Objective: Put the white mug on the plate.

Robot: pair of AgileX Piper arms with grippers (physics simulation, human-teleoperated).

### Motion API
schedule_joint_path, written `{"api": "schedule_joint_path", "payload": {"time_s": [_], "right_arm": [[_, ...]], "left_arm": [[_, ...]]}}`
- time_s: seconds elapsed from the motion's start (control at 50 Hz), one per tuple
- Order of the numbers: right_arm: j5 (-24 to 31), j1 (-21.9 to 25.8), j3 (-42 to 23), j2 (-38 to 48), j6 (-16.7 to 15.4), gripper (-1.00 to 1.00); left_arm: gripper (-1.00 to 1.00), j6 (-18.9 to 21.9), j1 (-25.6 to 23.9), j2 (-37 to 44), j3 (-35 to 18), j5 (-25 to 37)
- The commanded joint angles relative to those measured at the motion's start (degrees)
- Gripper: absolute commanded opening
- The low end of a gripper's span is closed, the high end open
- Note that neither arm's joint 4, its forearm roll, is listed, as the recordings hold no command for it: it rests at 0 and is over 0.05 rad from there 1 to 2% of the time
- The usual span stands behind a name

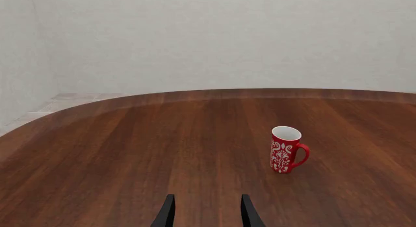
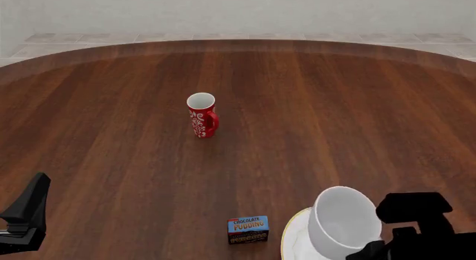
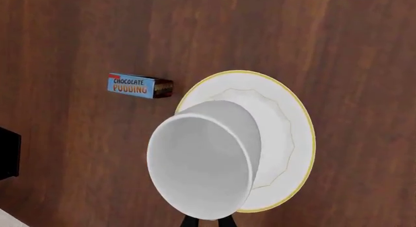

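- While the right gripper [image 3: 206, 221] pinches the mug [image 3: 201, 161] by its rim at lower right of the front view, the mug hangs over the plate [image 3: 286, 139], mouth up.
- Left gripper [image 1: 206, 210] sits half open, far off at lower left.
- Dark wood table [image 2: 335, 120]; red mug [image 2: 202, 115] and pudding box [image 2: 248, 229] stand apart from the plate.

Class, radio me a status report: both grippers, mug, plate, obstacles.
Left gripper open, empty. Right gripper shut on white mug, over the plate. Chocolate pudding box beside plate, not blocking.
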Motion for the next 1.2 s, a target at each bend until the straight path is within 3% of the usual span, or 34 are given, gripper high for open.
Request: {"api": "schedule_joint_path", "payload": {"time_s": [0.02,0.7,0.72,1.2], "right_arm": [[-1.90,-0.11,1.37,1.34,0.22,-1.00],[-4.02,-0.22,2.44,3.26,0.32,-1.00],[-3.93,-0.32,2.41,3.24,0.12,1.00],[-3.61,-0.81,2.57,2.68,-0.24,1.00]], "left_arm": [[1.00,0.01,-0.04,0.10,0.04,-0.15],[1.00,0.00,-0.04,0.10,0.04,-0.14],[1.00,0.00,-0.03,0.10,0.04,-0.15],[1.00,0.01,-0.04,0.11,0.04,-0.13]]}}
